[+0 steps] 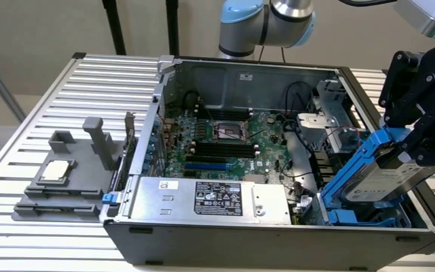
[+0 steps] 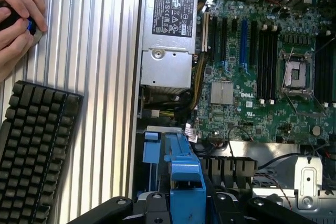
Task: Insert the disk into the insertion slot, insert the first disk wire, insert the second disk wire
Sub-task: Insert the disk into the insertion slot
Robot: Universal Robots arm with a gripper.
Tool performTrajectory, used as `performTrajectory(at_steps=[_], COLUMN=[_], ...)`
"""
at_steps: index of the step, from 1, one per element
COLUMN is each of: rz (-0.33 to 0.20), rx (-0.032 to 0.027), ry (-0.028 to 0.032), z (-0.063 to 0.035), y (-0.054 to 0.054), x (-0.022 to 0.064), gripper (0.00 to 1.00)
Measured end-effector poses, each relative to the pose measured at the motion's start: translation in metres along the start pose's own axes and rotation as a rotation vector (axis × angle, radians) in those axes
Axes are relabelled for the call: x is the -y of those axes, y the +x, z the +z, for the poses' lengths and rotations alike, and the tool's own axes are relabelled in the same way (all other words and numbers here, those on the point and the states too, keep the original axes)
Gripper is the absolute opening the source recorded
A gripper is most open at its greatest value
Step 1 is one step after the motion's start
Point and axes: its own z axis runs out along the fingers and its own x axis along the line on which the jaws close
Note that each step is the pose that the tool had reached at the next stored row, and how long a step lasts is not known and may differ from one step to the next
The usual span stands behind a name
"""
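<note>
The gripper (image 1: 412, 148), at the right edge of the exterior view, clamps the disk (image 1: 378, 182) by its upper end. The disk tilts steeply, its lower end seemingly inside the insertion slot (image 1: 351, 217) at the lower-right corner of the computer case (image 1: 202, 241).

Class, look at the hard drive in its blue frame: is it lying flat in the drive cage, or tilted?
Tilted. The disk leans steeply, lower end at the insertion slot, upper end raised in the gripper.
</note>
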Motion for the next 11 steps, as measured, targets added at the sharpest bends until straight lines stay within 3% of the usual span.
performTrajectory(at_steps=[11], rz=[-0.001], rx=[0.0008], ry=[-0.0001], z=[0.0021], y=[0.0019], x=[0.0000], gripper=[0.32])
